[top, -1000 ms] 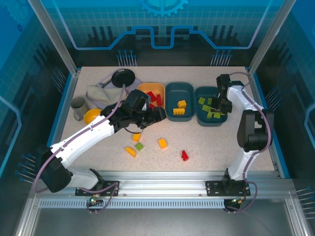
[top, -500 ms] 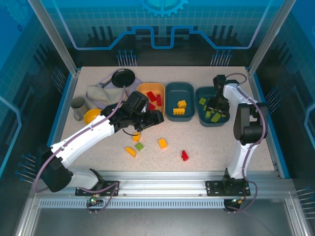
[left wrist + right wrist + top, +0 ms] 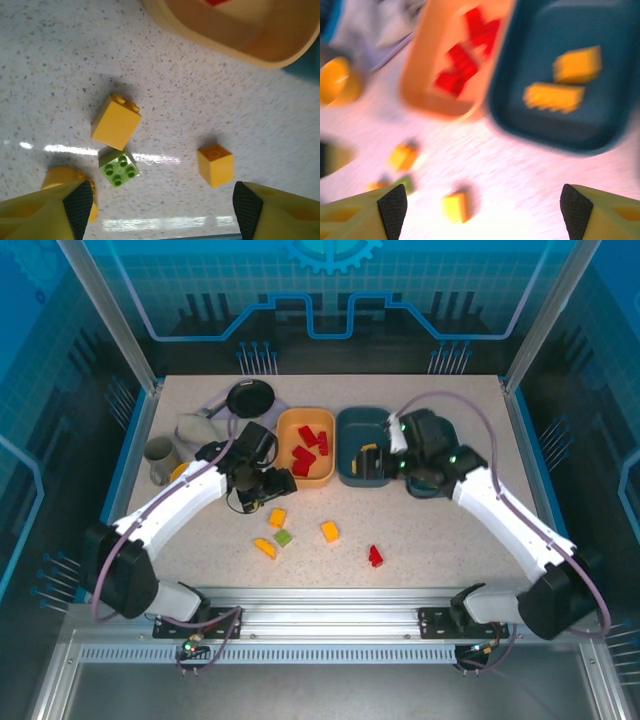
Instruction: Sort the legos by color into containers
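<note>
**Top external view: both end effectors hanging spread above the sorting desk**

At the left of the speckled desk (image 3: 440, 550), a grey cup (image 3: 158, 458) is standing near a crumpled grey cloth (image 3: 198, 428), with a black round dish (image 3: 250, 397) lying behind them. The left end effector (image 3: 272, 485) is hovering just in front of the orange-yellow tray (image 3: 290, 476). In the left wrist view its fingers (image 3: 45, 212) are standing wide apart, gripping nothing. Below them a yellow-orange brick (image 3: 116, 122) is lying on the desk, with a light green brick (image 3: 119, 168) just beside it. An orange cube (image 3: 215, 165) is sitting apart, to the right.

The orange-yellow tray is holding several red legos (image 3: 310, 445). A loose red brick (image 3: 376, 556) is lying alone, nearer the arm bases.

Next along, the middle teal tray (image 3: 345, 478) is holding two yellow-orange legos (image 3: 552, 97). The right end effector (image 3: 380, 462) is hovering over this tray. In the blurred right wrist view its fingers (image 3: 605, 212) are spread, with nothing between them. A second teal tray (image 3: 420, 490) is lying mostly hidden under the right arm.
</note>
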Controlling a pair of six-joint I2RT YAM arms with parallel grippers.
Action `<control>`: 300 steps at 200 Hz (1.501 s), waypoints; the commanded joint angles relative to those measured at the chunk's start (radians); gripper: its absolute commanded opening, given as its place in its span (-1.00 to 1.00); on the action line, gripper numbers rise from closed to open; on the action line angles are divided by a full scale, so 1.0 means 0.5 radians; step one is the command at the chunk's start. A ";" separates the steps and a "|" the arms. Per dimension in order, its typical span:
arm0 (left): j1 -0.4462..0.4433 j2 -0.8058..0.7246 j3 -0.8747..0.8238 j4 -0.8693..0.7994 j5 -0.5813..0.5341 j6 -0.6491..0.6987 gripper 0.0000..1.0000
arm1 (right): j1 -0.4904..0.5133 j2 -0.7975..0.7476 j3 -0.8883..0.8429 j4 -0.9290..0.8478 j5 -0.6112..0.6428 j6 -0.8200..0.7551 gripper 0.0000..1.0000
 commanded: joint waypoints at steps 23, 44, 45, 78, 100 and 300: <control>0.009 0.324 0.085 -0.087 0.020 0.776 0.58 | 0.386 -0.243 -0.481 0.394 -0.357 0.327 0.80; 0.009 0.461 0.097 -0.053 -0.024 0.857 0.57 | 0.472 -0.307 -0.603 0.397 -0.337 0.411 0.81; 0.009 0.468 0.098 -0.051 -0.027 0.858 0.57 | 0.477 -0.309 -0.603 0.393 -0.332 0.412 0.81; 0.009 0.653 0.103 -0.003 -0.021 0.862 0.51 | 0.503 -0.394 -0.622 0.296 -0.242 0.443 0.80; 0.009 0.711 0.063 0.035 -0.037 0.845 0.37 | 0.498 -0.426 -0.619 0.257 -0.191 0.456 0.80; -0.143 0.820 1.306 -0.198 0.111 0.321 -0.35 | -0.280 -0.425 -0.167 0.133 0.145 0.602 0.71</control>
